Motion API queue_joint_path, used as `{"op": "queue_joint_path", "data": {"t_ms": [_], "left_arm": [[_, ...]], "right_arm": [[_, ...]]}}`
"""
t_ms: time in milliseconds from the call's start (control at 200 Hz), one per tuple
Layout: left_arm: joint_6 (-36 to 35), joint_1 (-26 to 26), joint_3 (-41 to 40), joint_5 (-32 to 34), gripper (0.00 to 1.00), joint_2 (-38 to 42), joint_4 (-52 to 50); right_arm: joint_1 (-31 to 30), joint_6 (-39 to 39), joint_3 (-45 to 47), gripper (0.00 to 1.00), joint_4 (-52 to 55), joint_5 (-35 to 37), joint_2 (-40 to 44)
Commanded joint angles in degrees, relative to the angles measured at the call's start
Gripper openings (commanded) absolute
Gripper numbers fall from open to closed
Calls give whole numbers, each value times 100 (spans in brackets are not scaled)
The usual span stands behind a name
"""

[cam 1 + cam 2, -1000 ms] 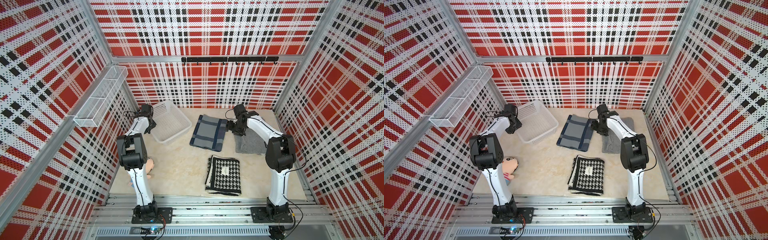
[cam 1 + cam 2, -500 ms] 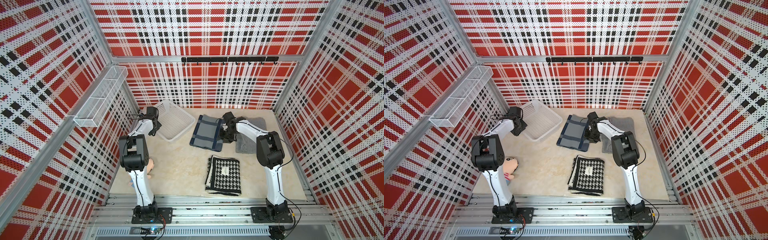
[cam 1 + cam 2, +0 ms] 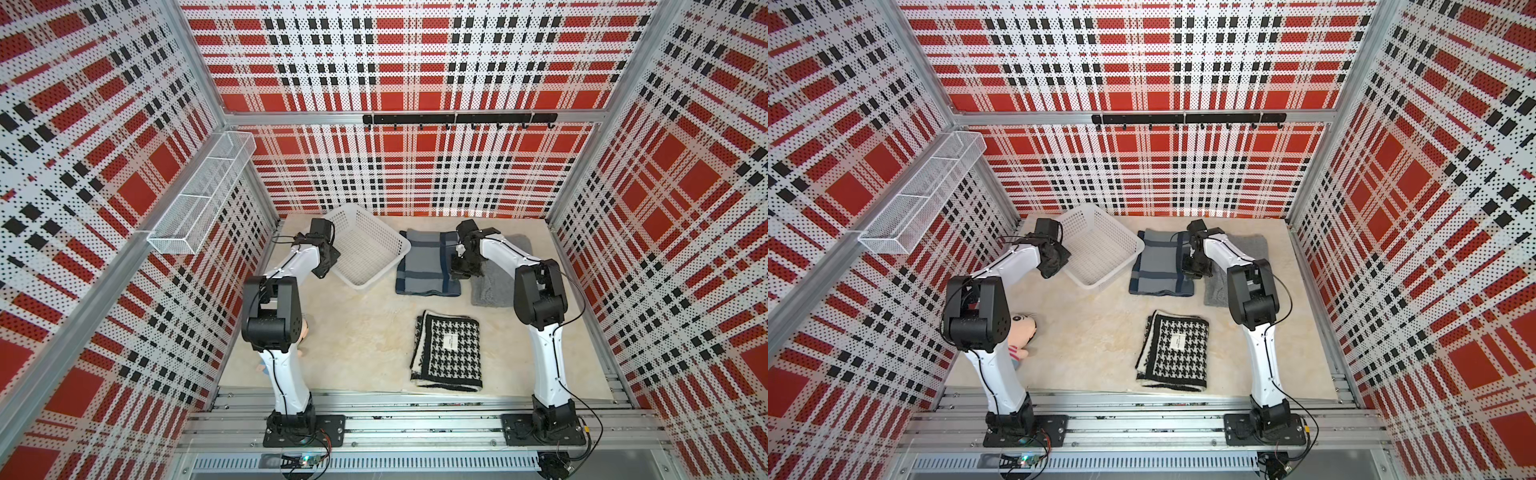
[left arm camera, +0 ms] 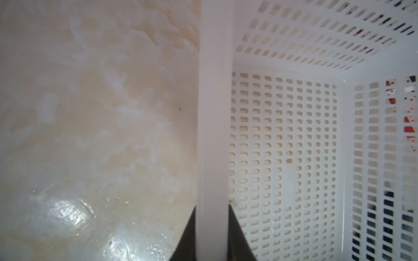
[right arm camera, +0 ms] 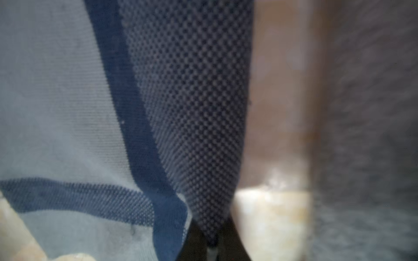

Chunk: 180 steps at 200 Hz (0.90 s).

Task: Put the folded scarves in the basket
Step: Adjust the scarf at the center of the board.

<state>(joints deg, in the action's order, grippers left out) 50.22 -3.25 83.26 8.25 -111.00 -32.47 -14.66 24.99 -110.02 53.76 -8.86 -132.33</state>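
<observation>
Both arms are engaged at the back of the counter (image 3: 361,332) as I watch from my remote station. The left gripper (image 3: 327,261) is clamped narrow on the rim of the basket (image 3: 370,245), which sits left of centre in both top views, turned at an angle to the back wall. My left wrist view shows the white rim (image 4: 214,113) running straight between the two dark fingers (image 4: 187,237), the lattice floor beyond it.

The right gripper (image 3: 460,266) is closed on the right edge of the blue-grey scarf (image 3: 426,266). The scarf lies folded on the counter just beside the basket's right corner, outside it. In the right wrist view a dark-blue fold of that scarf (image 5: 192,113) narrows into the pinch of the fingers (image 5: 235,246).

A grey scarf (image 3: 498,278) lies just right of it, partly under the right arm. A houndstooth scarf (image 3: 449,353) rests lower centre, well apart. A plush doll (image 3: 1021,332) lies behind the left arm, lower left. A wire shelf (image 3: 203,195) hangs on the left wall.
</observation>
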Motion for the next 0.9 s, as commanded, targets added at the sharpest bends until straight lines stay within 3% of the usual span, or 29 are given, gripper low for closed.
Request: {"op": "queue_joint_path", "data": {"t_ms": [0, 170, 296, 486, 716, 897], "left_arm": [[409, -128, -392, -142, 3, 322, -311], [886, -322, -927, -85, 0, 834, -309], [1361, -510, -1349, 86, 0, 1277, -304], [1811, -687, -1749, 210, 0, 1792, -449], [2075, -768, -2140, 185, 0, 2263, -531], [2165, -831, -2411, 322, 0, 2480, -594]], "right_arm": [[182, -732, -494, 4, 243, 482, -360], [200, -1085, -1443, 5, 434, 923, -833], [209, -1040, -1715, 14, 385, 896, -996], [156, -793, -1516, 30, 97, 796, -713], [141, -382, -1101, 61, -107, 644, -143], [79, 211, -484, 66, -267, 256, 455]]}}
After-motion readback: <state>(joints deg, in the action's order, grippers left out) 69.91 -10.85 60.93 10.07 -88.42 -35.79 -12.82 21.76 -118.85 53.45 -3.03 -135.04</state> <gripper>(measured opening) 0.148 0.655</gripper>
